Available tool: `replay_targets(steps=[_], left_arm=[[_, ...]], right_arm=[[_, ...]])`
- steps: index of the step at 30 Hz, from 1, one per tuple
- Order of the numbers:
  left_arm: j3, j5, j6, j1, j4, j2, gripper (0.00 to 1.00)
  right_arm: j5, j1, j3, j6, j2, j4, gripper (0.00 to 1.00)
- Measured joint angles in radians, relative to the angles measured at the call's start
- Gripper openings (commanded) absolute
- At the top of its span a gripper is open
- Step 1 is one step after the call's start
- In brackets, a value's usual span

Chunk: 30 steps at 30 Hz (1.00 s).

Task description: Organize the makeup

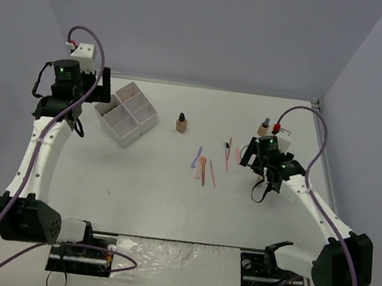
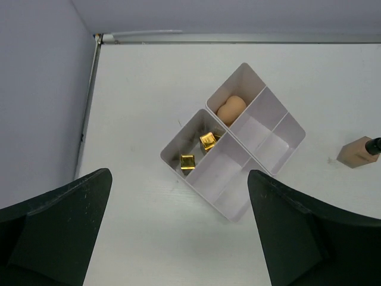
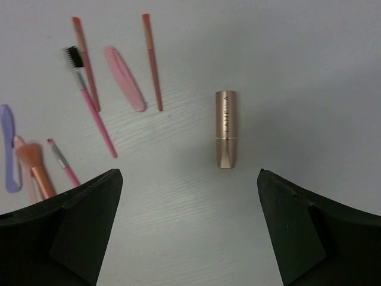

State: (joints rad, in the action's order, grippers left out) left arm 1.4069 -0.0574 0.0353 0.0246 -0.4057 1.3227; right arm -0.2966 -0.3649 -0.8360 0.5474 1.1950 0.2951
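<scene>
Makeup lies in two places on the bench (image 1: 148,201). In the white box (image 2: 271,140), one beige sponge (image 2: 231,109) sits in the far compartment, and two gold-topped lipstick tubes (image 2: 208,140) stand in the compartment beside it. A tan bottle (image 1: 181,123) stands upright to the right of the box, apart from it. The left pincer (image 2: 178,182) hangs above the box with fingers spread wide, holding nothing. The right pincer (image 3: 189,176) is spread wide as well. Under it a gold lipstick tube (image 3: 225,129) lies flat on the bench, in line with the gap but not touched. To the left of this tube lie the thin pieces: a pink file (image 3: 125,78), a red stick (image 3: 152,59), a pink wand with dark bristles (image 3: 89,107), a purple spatula (image 3: 8,149) and a peach-headed brush (image 3: 34,170). A second tan bottle (image 1: 264,128) stands just beyond the right arm.
</scene>
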Motion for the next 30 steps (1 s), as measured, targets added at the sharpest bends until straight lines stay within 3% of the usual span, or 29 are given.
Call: replay_targets(steps=[5,10,18,30], left_arm=[[-0.093,0.005,0.111,-0.001,-0.102,-0.083,0.97],[-0.139,-0.026,0.159,-0.008,-0.197,-0.129,0.97],[-0.198,-0.068,0.221,-0.044,-0.219,-0.204,0.97],[-0.220,-0.189,0.269,-0.074,-0.226,-0.232,0.97]], right_arm=[[0.051,0.103,0.024,0.010,0.091,-0.025,0.82],[0.098,0.125,0.033,0.009,0.191,-0.084,0.76],[0.120,0.167,0.065,0.010,0.304,-0.165,0.65],[0.134,0.188,0.087,-0.008,0.356,-0.241,0.27]])
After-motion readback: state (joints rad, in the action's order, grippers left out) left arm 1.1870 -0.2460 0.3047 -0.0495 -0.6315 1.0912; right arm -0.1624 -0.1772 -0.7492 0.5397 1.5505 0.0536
